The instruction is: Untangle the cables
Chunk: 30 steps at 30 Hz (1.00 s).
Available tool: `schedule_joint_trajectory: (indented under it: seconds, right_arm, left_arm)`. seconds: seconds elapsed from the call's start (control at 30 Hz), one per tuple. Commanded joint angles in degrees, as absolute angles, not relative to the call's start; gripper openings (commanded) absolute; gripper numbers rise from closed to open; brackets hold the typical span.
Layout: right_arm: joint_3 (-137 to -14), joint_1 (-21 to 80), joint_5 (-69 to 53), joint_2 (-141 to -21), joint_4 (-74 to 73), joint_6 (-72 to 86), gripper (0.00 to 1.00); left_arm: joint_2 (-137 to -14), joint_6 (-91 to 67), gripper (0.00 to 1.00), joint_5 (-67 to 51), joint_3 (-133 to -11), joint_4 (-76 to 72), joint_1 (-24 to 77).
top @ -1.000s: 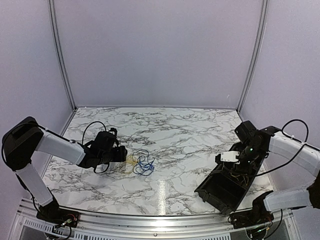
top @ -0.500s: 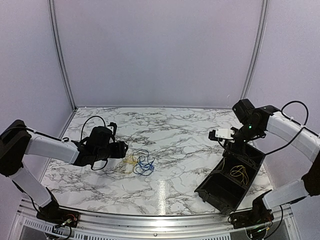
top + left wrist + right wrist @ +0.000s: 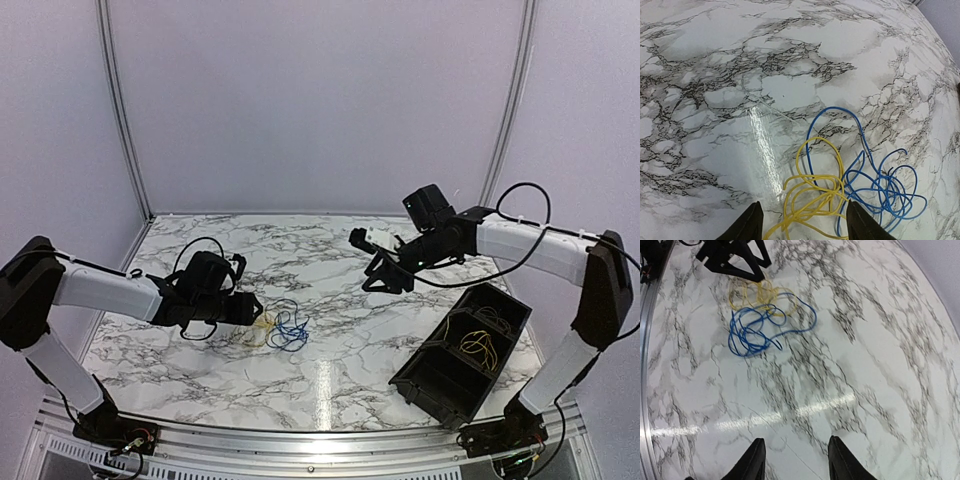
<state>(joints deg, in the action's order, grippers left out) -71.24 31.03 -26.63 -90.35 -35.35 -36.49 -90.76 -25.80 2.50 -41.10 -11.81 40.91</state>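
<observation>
A tangled yellow cable (image 3: 817, 192) and blue cable (image 3: 875, 175) lie together on the marble table; they show in the top view as yellow cable (image 3: 262, 321) and blue cable (image 3: 291, 328), and in the right wrist view as yellow (image 3: 751, 294) and blue (image 3: 756, 329). My left gripper (image 3: 802, 227) is open just above the yellow loops, one finger on each side of them. My right gripper (image 3: 796, 460) is open and empty, held over bare marble at the middle right (image 3: 378, 268), far from the cables.
A black bin (image 3: 462, 355) stands at the front right with yellow and black wires (image 3: 478, 345) in it. The enclosure walls close the back and sides. The left gripper (image 3: 735, 257) shows at the top of the right wrist view.
My right arm has risen out of the black bin and swung left toward the table's middle. My left gripper has edged closer to the yellow cable.
</observation>
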Motion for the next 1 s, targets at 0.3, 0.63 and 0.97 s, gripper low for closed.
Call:
schedule_joint_trajectory:
  seconds: [0.3,0.63,0.97]
  right_arm:
    - [-69.73,37.44,-38.81,-101.44,-22.64,-30.47,0.35]
    - [-68.60,37.47,-37.72,-100.93,-21.82,-31.09,0.35]
    - [-72.92,37.82,-35.67,-98.89,-22.68,-29.91,0.35]
  left_arm:
    - [-94.28,-18.35,0.43,4.31,-50.25,5.10,40.61]
    - [-97.33,-16.96,0.25,4.36,-52.35,6.75,40.61]
    - [-86.07,-15.70,0.00,8.09,-50.56,4.59,40.69]
